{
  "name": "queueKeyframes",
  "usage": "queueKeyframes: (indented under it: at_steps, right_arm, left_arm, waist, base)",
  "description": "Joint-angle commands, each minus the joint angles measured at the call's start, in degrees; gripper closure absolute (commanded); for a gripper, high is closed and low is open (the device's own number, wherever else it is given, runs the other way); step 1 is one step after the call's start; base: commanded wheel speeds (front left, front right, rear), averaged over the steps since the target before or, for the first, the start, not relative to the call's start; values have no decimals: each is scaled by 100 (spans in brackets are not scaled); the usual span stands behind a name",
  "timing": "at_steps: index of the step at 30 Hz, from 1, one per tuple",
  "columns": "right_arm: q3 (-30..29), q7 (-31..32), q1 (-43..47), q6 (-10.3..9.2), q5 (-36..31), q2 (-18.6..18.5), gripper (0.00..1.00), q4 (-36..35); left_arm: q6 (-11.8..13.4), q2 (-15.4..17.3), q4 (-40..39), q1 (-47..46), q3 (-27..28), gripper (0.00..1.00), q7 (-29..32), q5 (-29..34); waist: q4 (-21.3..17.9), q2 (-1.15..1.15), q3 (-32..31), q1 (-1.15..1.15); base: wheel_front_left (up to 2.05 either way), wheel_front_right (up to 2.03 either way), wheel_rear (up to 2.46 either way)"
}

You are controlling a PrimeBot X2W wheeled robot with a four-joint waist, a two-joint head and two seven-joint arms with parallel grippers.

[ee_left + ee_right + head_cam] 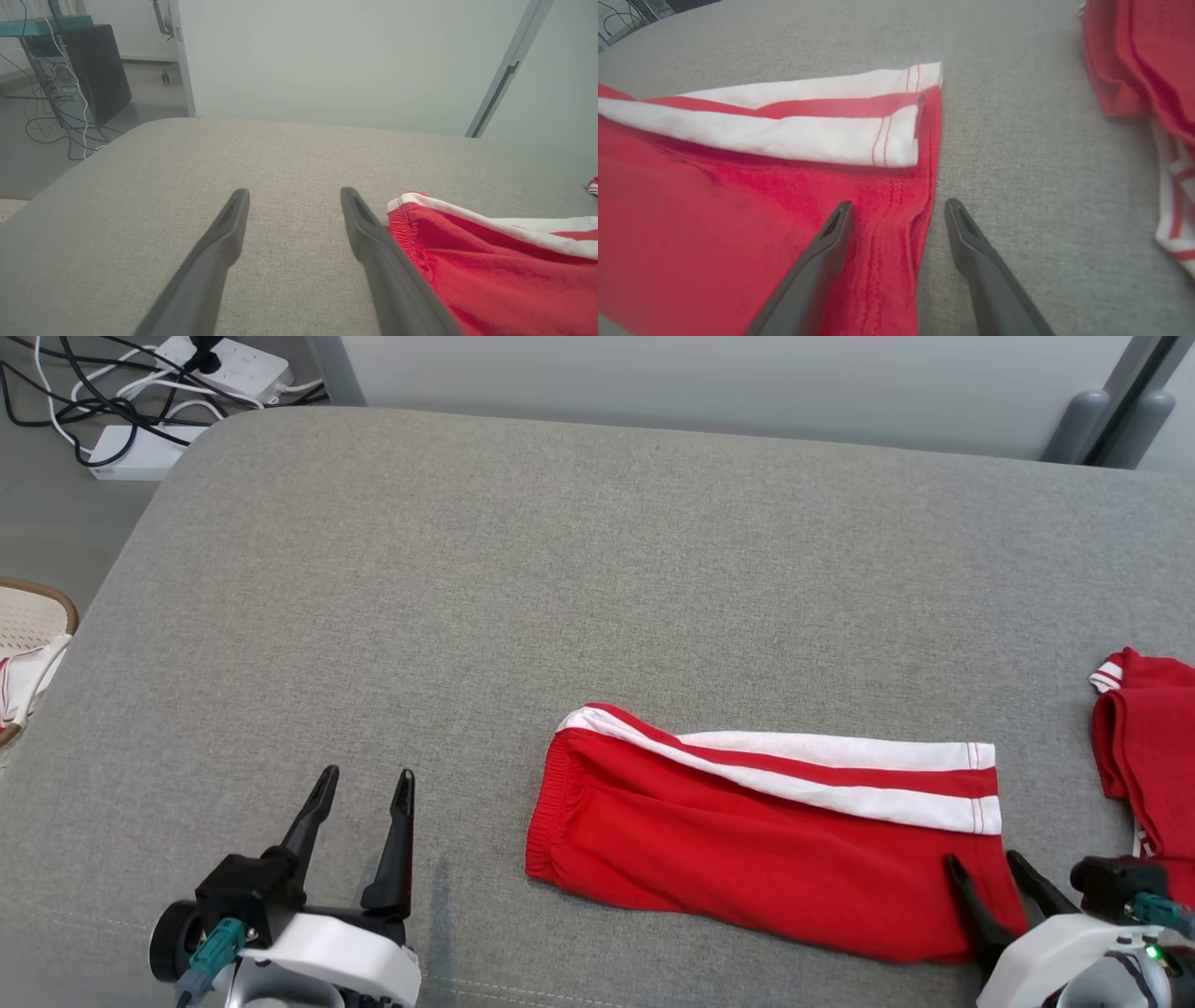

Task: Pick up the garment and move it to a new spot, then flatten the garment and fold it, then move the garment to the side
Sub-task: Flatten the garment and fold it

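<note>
grey woven upholstery [448, 579] spreads wide as a cushioned surface with a rounded far corner, and behind it stands a pale wall panel [709, 373]. floor shows past the surface's left side.

the garment [747, 854], a pair of red shorts with white side stripes, lies folded flat on the upholstery, right of the middle in the head view and close to the near edge. its gathered waistband points to the robot's left and its stitched hem to the right. a second red piece with white stripes [1153, 737] sits bunched at the far right, with a strip of bare grey between the two.

the left gripper [366, 773] hovers low over bare upholstery, well to the left of the waistband, its two dark fingers spread wide with nothing between them.

the right gripper [981, 859] sits at the hem corner of the shorts, fingers equally wide apart. in its wrist view one finger lies over the red cloth and the other over the grey, so the hem edge runs up between them. it pinches nothing. i cannot tell whether the tips touch the fabric.

a woven basket [33, 607] peeks in at the left edge, and white power strips [229, 364] with tangled cables [75, 392] lie on the floor beyond the far corner.
</note>
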Motion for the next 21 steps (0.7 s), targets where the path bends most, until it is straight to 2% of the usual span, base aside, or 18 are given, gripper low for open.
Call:
queueKeyframes:
  at_steps: [1,2,3,4,10,17,21]
  right_arm:
    - [219,77,-145,-1,149,-151,0,-34]
    - [257,84,-158,-1,219,-167,40,-37]
    - [272,82,-171,-1,307,-170,67,-47]
    - [275,63,-188,-1,370,-184,100,-60]
    - [177,-20,-168,-1,654,-287,100,-111]
    - [-329,-172,41,-1,852,-375,100,-94]
    - [-372,56,25,-1,1219,-342,100,-287]
  left_arm:
    - [-43,69,-82,-356,233,0,-67,72]
    - [-58,58,-74,-371,243,0,-69,82]
    - [-69,50,-61,-377,256,0,-71,90]
    - [-77,43,-45,-381,269,0,-72,96]
    - [-122,-1,23,-388,348,0,-77,135]
    - [-170,-32,27,-371,428,0,-80,198]
    - [-193,-39,24,-344,479,0,-80,208]
  waist:
    - [10,0,31,0]
    - [10,0,44,0]
    - [1,0,52,0]
    - [-10,0,58,0]
    - [-78,0,49,0]
    - [-163,0,26,0]
    - [-255,0,28,0]
  base:
    - [0,0,0]
    - [0,0,0]
    - [0,0,0]
    - [0,0,0]
    - [0,0,0]
    - [0,0,0]
    - [0,0,0]
